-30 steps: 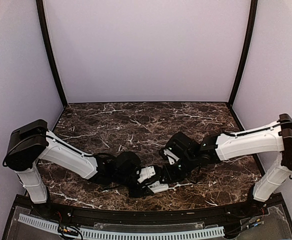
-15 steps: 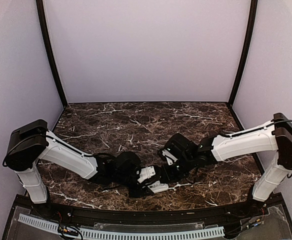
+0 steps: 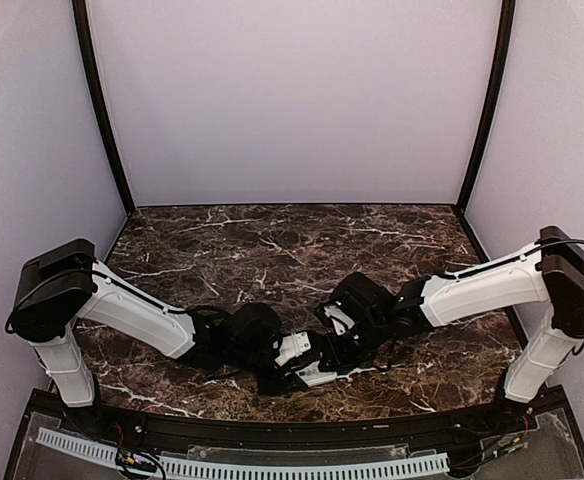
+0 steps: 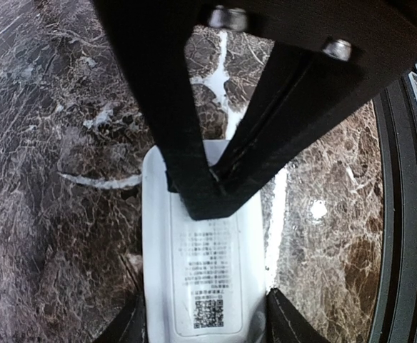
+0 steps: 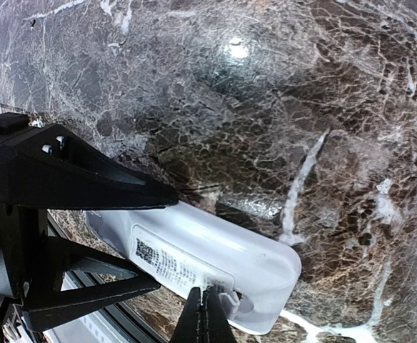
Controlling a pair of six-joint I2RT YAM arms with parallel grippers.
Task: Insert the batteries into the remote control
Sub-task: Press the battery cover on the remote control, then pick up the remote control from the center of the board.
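Both grippers meet on the remote control at the near edge of the worktop.

From above, the left gripper [image 3: 297, 368] and right gripper [image 3: 330, 360] converge low over the dark marbled worktop [image 3: 272, 240], the white remote control [image 3: 314, 375] showing only in part between them. In the left wrist view the remote lies back up, a white oblong with rounded corners and a printed label with a QR code; the left gripper [image 4: 205, 321] clamps its long sides, and the right gripper's [image 4: 208, 204] black fingers, pressed together, touch it just beyond the label. In the right wrist view the closed fingertips [image 5: 207, 314] rest at a small notch near the remote's rounded end, directly beneath them, while the left gripper [image 5: 162, 239] holds the far end.
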